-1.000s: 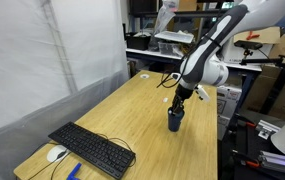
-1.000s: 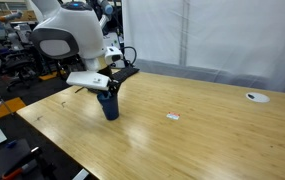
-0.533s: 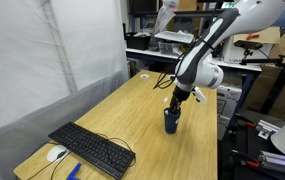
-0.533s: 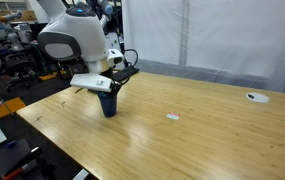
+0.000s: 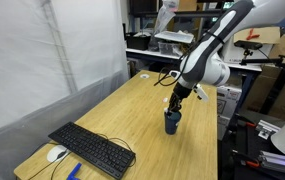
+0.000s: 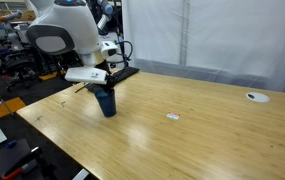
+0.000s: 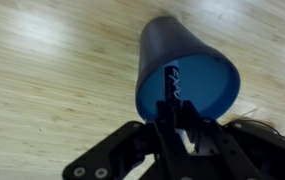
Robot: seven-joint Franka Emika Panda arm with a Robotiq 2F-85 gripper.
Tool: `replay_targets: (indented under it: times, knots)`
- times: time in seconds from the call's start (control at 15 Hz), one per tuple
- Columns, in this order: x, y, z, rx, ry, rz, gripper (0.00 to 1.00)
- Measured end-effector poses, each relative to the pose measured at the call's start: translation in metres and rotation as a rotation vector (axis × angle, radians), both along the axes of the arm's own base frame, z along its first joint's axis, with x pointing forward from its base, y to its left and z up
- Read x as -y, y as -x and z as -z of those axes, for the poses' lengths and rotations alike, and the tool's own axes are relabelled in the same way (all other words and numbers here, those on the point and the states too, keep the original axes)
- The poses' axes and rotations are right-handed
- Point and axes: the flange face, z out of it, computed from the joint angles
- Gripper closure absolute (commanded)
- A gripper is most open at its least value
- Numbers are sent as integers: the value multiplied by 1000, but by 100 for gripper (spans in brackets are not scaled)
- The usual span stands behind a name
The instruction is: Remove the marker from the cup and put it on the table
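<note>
The dark navy cup (image 5: 171, 123) stands upright on the light wood table (image 5: 132, 118), and shows in both exterior views (image 6: 105, 103). My gripper (image 5: 176, 102) hangs right over the cup's mouth (image 6: 105, 86). In the wrist view the cup (image 7: 197, 90) lies just beyond my fingers. My gripper (image 7: 172, 125) is shut on the thin dark marker (image 7: 171, 82), whose lower part still stands inside the cup. The marker's whitish end shows between my fingers.
A black keyboard (image 5: 92, 148), a white cable grommet and a blue object (image 5: 72, 171) lie at one end of the table. A small white scrap (image 6: 172, 116) and a white disc (image 6: 254, 97) lie farther along it. A cluttered workbench (image 5: 162, 42) stands behind.
The arm dipped over the cup and has now risen slightly. The cup has shifted a little sideways on the table.
</note>
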Motion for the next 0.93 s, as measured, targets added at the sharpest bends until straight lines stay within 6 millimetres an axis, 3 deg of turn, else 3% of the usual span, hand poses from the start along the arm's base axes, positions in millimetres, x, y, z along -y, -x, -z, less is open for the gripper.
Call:
replay_targets:
  times: [0.33, 0.67, 0.8, 0.93]
  knots:
    - [-5, 15, -30, 60, 64, -22, 95]
    - [51, 11, -53, 135, 167, -10, 95]
    - [65, 0, -81, 196, 183, -15, 95]
    - [71, -11, -124, 262, 188, -22, 95]
